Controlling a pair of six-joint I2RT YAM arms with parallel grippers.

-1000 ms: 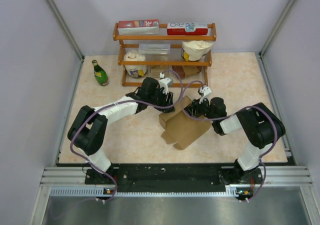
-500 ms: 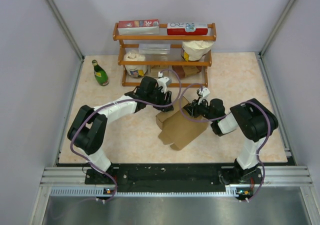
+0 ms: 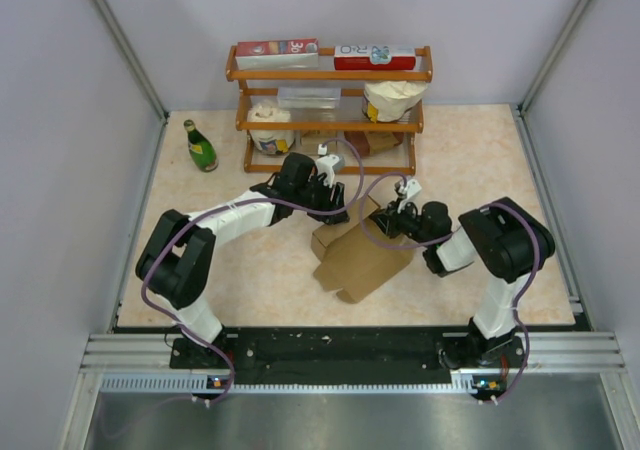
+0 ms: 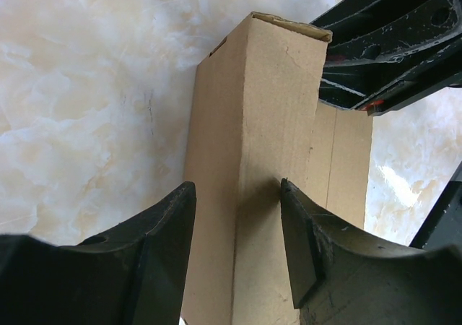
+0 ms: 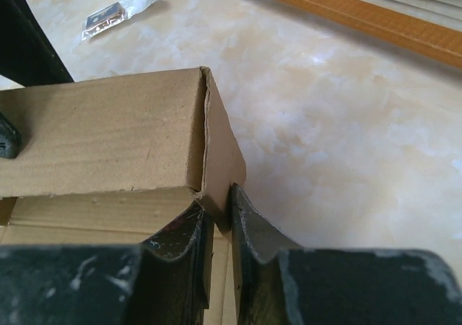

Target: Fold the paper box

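Marbled tabletop (image 3: 250, 270), creased brown paper box (image 3: 365, 255).

paper box (image 4: 253, 159) cut off at left wrist view's bottom; cartons (image 3: 277, 53) too small to read

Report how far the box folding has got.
Done: the paper box has one wall folded upright. In hand: the left gripper holds that wall while the right gripper pinches its end flap. Left: the wide panel and its tabs are unfolded; nothing is closed.
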